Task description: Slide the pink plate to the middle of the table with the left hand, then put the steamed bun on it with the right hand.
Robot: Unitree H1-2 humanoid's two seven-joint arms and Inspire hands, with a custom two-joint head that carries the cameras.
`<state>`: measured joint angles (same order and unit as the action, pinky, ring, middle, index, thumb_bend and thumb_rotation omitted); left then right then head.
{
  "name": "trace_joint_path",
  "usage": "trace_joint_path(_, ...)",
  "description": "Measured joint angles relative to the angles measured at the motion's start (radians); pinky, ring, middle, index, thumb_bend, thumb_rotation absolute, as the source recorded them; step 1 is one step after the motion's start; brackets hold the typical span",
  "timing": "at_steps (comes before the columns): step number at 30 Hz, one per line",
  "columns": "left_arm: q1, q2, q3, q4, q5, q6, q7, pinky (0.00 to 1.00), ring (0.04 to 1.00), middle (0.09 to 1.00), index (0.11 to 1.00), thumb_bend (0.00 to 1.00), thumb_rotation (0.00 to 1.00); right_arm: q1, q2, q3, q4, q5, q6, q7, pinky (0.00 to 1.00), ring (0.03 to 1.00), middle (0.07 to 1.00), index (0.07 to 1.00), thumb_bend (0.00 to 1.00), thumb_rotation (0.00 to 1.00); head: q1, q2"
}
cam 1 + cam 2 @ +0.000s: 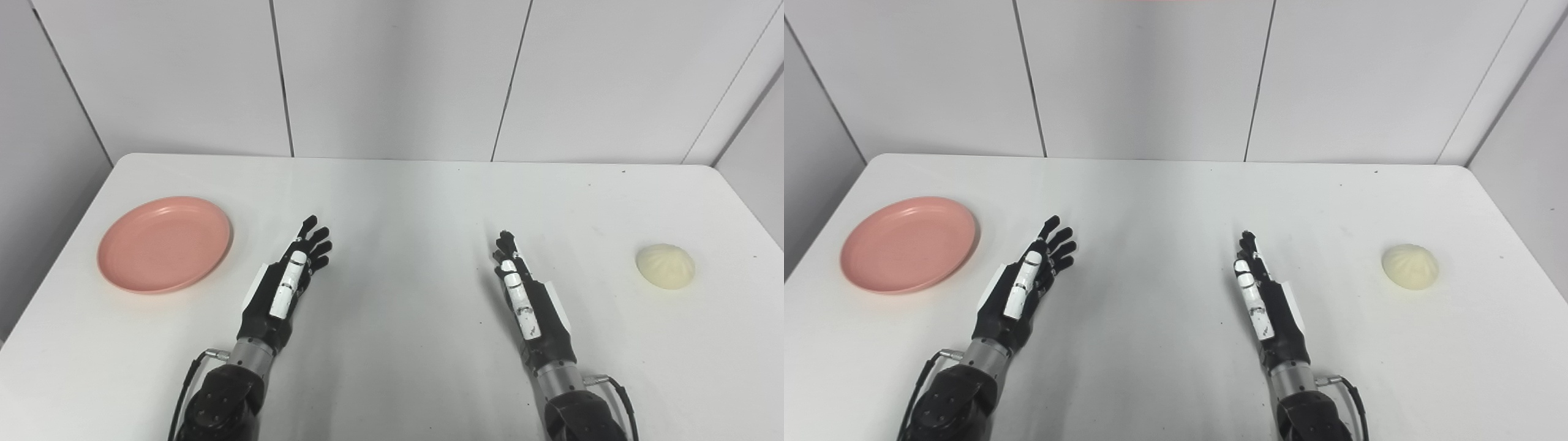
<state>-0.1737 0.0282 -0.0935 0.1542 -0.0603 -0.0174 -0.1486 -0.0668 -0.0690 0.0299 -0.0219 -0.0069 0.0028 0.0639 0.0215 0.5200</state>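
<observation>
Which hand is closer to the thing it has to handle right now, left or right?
The left hand: it sits just beside the pink plate, while the right hand has a wide stretch of bare table between it and the steamed bun.

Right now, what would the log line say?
plate: far left, empty | bun: right | left hand: open | right hand: open

The plate (164,244) is pink all over. The bun (665,266) is pale creamy yellow with thin lines running out from its top. Both hands, the left hand (289,283) and the right hand (523,295), are black with white strips. The table (404,202) is plain white. The wall (392,73) is light grey with thin dark lines.
</observation>
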Motion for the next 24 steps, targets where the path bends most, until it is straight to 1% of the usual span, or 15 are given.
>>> trace_joint_path(7, 0.000, 0.000, 0.000, 0.000, 0.000, 0.000, 0.000, 0.92, 0.925, 0.948, 0.956, 0.50, 1.00, 0.000, 0.000, 0.001, 0.000, -0.001, 0.000, 0.000, 1.00, 0.986, 1.000, 1.000, 0.19, 1.00, 0.000, -0.002)
trace_joint_path(19, 0.000, 0.000, 0.000, 0.000, 0.000, 0.000, 0.000, 0.92, 0.923, 0.948, 0.955, 0.50, 1.00, 0.000, -0.001, 0.002, 0.001, 0.000, 0.000, 0.000, 1.00, 0.985, 1.000, 1.000, 0.21, 1.00, 0.000, -0.003)
trace_joint_path(24, 0.000, 0.000, 0.000, 0.000, 0.000, 0.000, 0.000, 0.92, 0.926, 0.948, 0.956, 0.50, 1.00, 0.000, -0.001, 0.003, 0.001, 0.000, 0.000, 0.000, 1.00, 0.987, 1.000, 1.000, 0.20, 1.00, 0.000, -0.003)
